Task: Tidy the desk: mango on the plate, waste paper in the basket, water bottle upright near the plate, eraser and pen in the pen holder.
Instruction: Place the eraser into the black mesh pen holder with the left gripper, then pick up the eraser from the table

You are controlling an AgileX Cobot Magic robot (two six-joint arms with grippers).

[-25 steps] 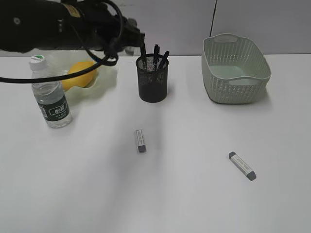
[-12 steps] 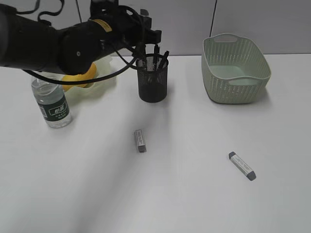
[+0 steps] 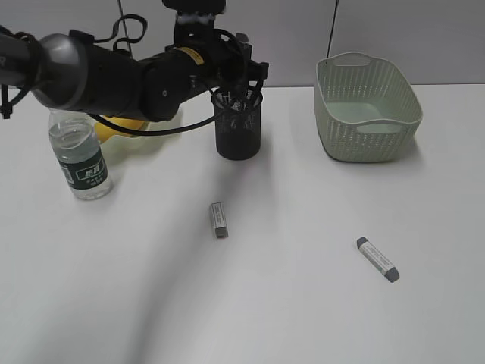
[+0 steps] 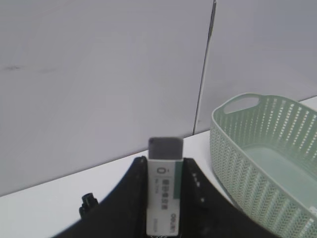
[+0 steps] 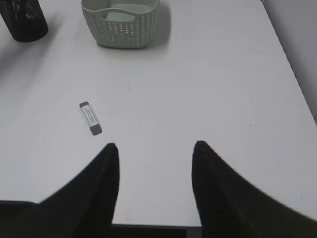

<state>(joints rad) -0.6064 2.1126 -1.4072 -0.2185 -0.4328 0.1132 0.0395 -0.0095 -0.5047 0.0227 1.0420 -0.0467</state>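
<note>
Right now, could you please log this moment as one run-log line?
left pincer: shut on eraser, above pen holder | right pincer: open, empty | two erasers on desk

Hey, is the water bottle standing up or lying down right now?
Upright. The water bottle stands on its base on the desk, label facing the exterior camera; its cap end is hidden behind the left arm.

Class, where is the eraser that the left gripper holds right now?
In the left wrist view the eraser stands upright, clamped in the left gripper; the exterior view puts that gripper over the pen holder, left of the basket.
</note>
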